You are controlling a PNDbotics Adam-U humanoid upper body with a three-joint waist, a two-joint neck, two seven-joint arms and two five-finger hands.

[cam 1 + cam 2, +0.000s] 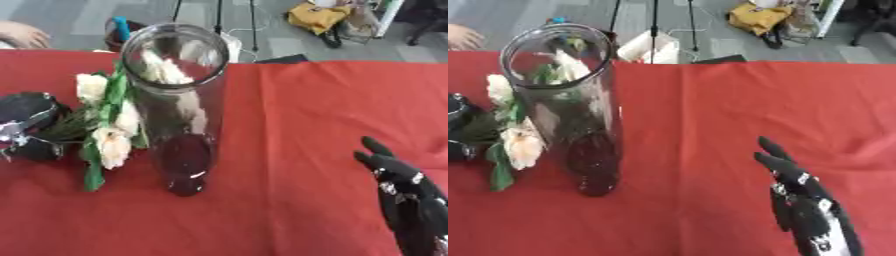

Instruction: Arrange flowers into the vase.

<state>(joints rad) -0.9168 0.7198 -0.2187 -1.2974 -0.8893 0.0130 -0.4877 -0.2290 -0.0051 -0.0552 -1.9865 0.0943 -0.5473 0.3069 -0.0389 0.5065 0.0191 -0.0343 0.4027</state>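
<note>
1. Flowers [112, 120], cream-white blooms on green stems and leaves, are held by the left hand in the left eye view above the red tablecloth [332, 115], just left of the tall clear glass vase [178, 105] and pressed against its side.
2. The vase stands upright near the middle-left of the table. Its open rim is toward the camera and its base shows dark red through the glass; pale bloom shapes show through its upper wall, though I cannot tell whether they are inside or behind it.
3. The left hand [31, 127] sits at the far left edge, black and silver, at the stem end of the bunch. Its fingers are curled round the stems.
4. The right hand [404, 190] is at the lower right, fingers straight and relaxed, pointing up, holding nothing, well apart from vase and flowers.
5. In the right eye view the vase stands further left, with the blooms again close on its left.
6. Only a dark sliver of the left hand shows at the left edge.
7. The right hand is released in the lower right, well apart from the vase.
</note>
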